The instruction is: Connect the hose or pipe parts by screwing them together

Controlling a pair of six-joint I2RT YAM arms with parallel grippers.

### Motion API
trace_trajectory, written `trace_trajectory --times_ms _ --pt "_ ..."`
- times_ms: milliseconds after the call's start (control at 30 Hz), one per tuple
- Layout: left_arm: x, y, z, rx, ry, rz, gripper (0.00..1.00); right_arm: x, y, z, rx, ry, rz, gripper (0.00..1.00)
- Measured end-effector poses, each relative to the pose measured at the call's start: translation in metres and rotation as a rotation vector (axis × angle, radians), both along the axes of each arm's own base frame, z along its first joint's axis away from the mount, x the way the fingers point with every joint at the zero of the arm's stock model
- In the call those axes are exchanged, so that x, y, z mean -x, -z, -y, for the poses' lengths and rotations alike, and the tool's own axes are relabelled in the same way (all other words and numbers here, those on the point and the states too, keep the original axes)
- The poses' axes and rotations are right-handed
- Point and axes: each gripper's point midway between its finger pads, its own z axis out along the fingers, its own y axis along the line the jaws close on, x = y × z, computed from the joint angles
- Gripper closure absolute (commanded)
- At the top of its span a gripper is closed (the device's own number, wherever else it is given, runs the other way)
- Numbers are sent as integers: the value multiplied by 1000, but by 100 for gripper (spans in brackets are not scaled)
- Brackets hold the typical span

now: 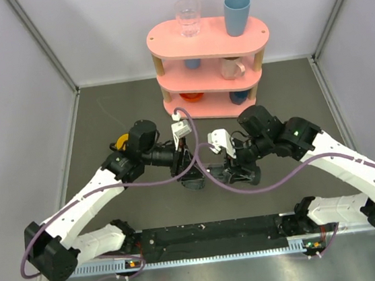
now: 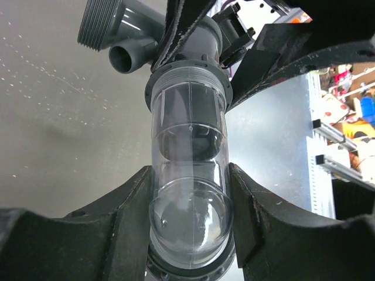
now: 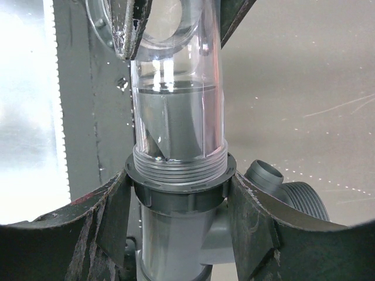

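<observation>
My left gripper (image 2: 190,196) is pinching the translucent tube (image 2: 187,126); my right gripper (image 3: 180,190) is clamping the collar of the grey T-fitting (image 3: 176,252), both held above the table (image 1: 104,123), threads partly showing. I am judging that a tilt could cross-thread them, or smooth plastic slip. Purple cable (image 1: 271,180) is drooping alongside; the pink shelf (image 1: 207,43) is standing just behind.

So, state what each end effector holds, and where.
Left end effector: clear tube, near its domed end; right end effector: grey T fitting, at its collar.

Left pincer (image 2: 190,196) grips clear tube (image 2: 187,134) (threaded end meeting grey T-fitting (image 2: 143,26)).
</observation>
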Motion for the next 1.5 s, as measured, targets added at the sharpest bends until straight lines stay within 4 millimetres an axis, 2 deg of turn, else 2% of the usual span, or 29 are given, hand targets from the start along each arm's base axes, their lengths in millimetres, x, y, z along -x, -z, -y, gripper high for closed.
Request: trace_trajectory --times_ms 267,867,1100,1400,1500 --pt "5 0 -2 41 43 124 100 7 1 -2 -14 4 -74 100" --pt "23 -8 0 141 196 184 100 33 0 -3 -19 20 -319 100" --pt "30 -19 1 206 264 233 100 42 -4 -5 -36 11 -388 100" --pt "41 -47 0 345 362 406 100 55 -11 -14 -86 -57 -481 100" --pt "45 -50 -1 365 386 433 100 57 -12 -17 -103 -78 -492 100"
